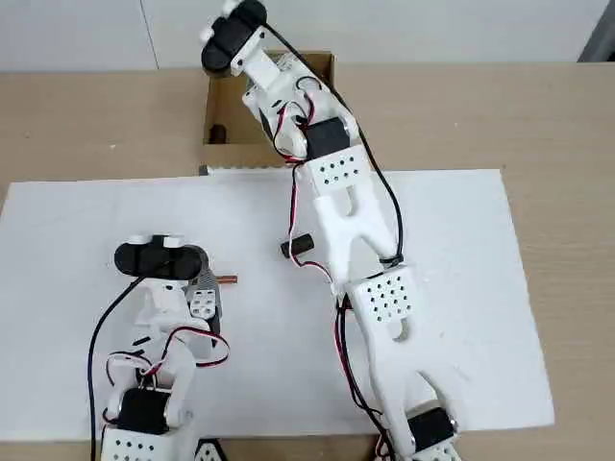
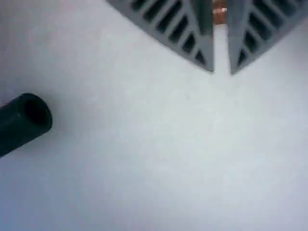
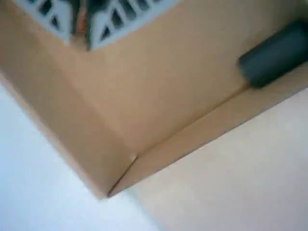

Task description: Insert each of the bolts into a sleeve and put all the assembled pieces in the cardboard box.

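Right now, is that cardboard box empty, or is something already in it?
Not empty. A dark sleeve lies inside the cardboard box, against one wall. Whether it holds a bolt, I cannot tell.

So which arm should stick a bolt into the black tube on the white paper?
Left, probably: the left gripper pinches the thin copper bolt near the short black tube. The right gripper, holding a dark piece, is over the brown cardboard box.
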`<state>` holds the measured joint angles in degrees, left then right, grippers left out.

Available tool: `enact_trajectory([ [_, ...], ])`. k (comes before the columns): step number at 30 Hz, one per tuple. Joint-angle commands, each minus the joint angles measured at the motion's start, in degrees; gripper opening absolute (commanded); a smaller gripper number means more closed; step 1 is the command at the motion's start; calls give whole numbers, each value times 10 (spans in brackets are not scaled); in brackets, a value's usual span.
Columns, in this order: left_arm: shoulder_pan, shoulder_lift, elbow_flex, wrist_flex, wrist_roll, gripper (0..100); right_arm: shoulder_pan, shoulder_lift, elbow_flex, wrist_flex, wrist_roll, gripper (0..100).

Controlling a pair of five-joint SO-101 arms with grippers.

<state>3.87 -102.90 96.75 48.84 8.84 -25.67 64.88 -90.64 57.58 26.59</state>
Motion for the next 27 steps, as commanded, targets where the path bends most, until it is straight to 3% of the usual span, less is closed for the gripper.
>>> enact_trajectory([
  [1, -4, -3, -3, 0, -4, 6, 0, -17, -59, 63, -24, 4],
  [15, -4, -3, -3, 0, -4, 6, -2, -156, -55, 374, -83, 5],
  [27, -4, -3, -3, 0, -4, 6, 13, -217, -5, 396, -123, 4],
])
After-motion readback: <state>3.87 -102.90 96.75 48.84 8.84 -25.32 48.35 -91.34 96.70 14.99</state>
